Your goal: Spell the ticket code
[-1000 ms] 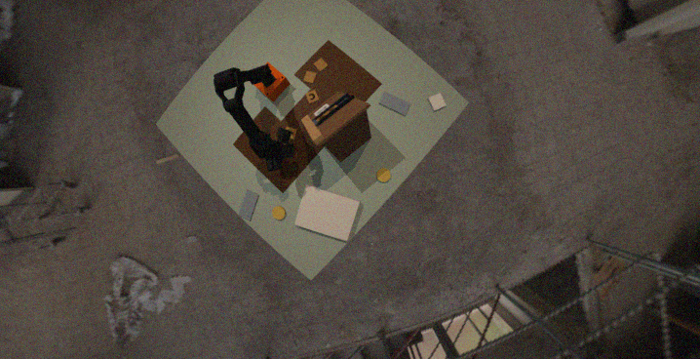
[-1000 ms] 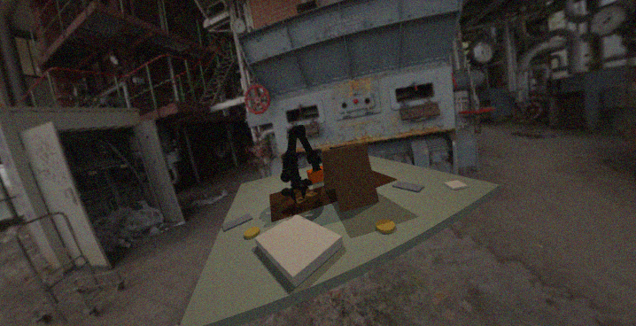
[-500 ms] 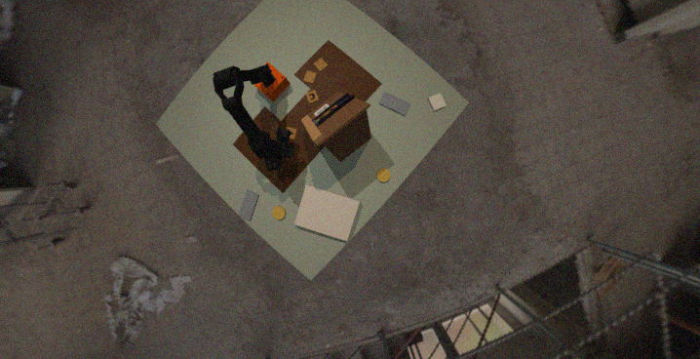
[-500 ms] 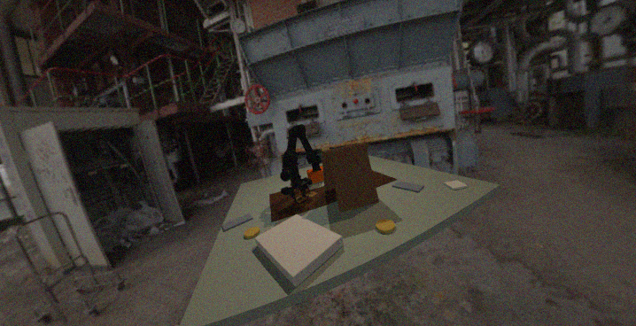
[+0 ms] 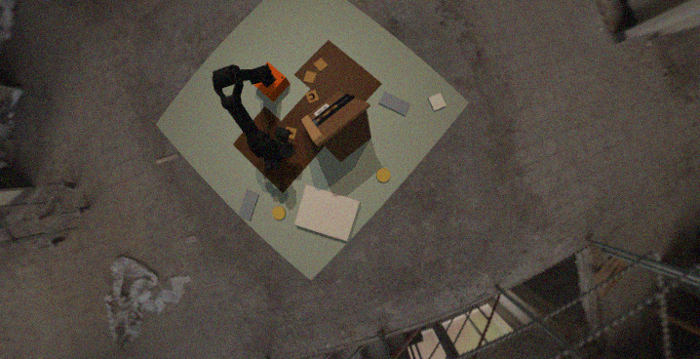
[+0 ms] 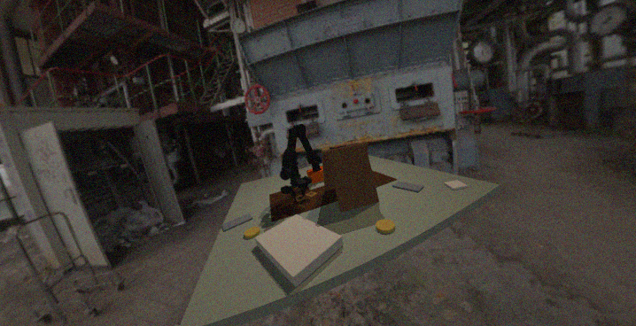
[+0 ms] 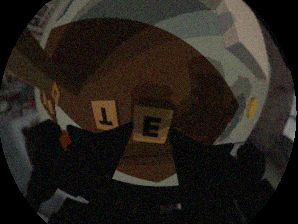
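Observation:
My gripper [image 6: 298,197] [image 7: 151,126] is shut on the tan E tile [image 7: 151,131], which sits between its fingertips low over the brown board [image 5: 261,124] [image 7: 165,60]. I cannot tell whether the tile is clear of the board. A T tile [image 5: 291,133] [image 7: 105,115] lies beside it, upside down in the wrist view. A tile with a dark curved letter [image 5: 312,96] and two more tiles [image 5: 320,64] [image 5: 309,77], letters unreadable, lie farther along. The dark letter rail [image 5: 333,109] runs along the raised brown stand. The white ticket [image 5: 321,109] is beside it, its print unreadable.
The tall stand [image 5: 342,136] [image 6: 351,177] rises beside the arm's working area. An orange block [image 5: 276,87] [image 6: 315,175] is at the arm's base. A large pale box [image 5: 328,212] [image 6: 299,246], two yellow discs [image 5: 278,213] [image 5: 383,176] and grey slabs [image 5: 249,205] [image 5: 394,103] lie on the counter.

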`<state>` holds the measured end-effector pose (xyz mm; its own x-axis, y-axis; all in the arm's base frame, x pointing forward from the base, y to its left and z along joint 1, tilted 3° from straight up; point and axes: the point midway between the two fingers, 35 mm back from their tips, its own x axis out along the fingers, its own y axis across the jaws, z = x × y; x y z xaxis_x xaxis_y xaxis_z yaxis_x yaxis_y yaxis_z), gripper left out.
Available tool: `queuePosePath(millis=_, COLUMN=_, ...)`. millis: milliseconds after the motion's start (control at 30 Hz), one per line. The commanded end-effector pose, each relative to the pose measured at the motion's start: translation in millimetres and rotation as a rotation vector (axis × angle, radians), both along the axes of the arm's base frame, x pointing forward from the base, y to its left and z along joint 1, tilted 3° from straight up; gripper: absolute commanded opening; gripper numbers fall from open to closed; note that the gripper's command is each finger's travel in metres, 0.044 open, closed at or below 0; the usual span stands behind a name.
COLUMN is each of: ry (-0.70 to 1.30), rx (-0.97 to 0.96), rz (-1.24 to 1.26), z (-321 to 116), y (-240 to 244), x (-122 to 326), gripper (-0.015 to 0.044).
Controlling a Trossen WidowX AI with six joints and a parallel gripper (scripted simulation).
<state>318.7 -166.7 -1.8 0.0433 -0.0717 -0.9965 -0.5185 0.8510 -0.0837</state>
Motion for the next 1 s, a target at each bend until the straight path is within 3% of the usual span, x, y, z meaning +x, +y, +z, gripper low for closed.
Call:
queuePosePath(millis=0, ry=-0.003, rx=0.001, rz=0.007, z=3.3, y=0.2, x=0.1, gripper=0.0)
queuePosePath(millis=967, ry=-0.003, rx=0.001, rz=0.007, z=15.5, y=1.3, x=-2.3, gripper=0.0)
